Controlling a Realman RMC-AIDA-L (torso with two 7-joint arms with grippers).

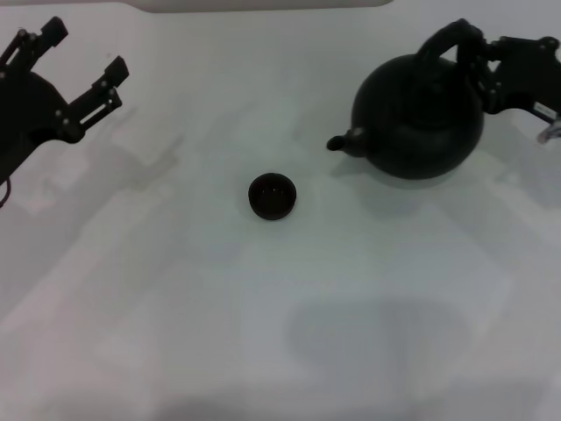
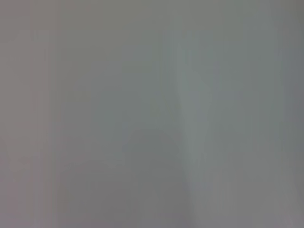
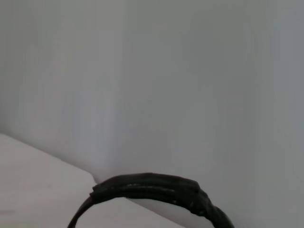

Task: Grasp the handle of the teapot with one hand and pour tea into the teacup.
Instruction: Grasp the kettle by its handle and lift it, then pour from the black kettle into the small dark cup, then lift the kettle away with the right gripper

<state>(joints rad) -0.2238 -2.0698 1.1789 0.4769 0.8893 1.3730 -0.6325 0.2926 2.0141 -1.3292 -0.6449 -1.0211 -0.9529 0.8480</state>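
Here, the right tool sits at the handle of the teapot, at the far right of the white table. From the head view its fingers appear to bracket the arched loop, but whether they are clamped on it or merely beside it cannot be told; the right wrist view shows only the handle's black arc close below the camera. The teapot looks upright, its stubby spout pointing toward the teacup, which sits well apart from it, near the table's middle. The left tool hangs at the far left with its fingers spread apart, holding nothing and taking no part. The step in hand appears to be securing the handle; no pouring has begun. The next move likely calls for a lift and carry toward the teacup so the spout comes above its small mouth before any tilt, since the cup offers a narrow target.
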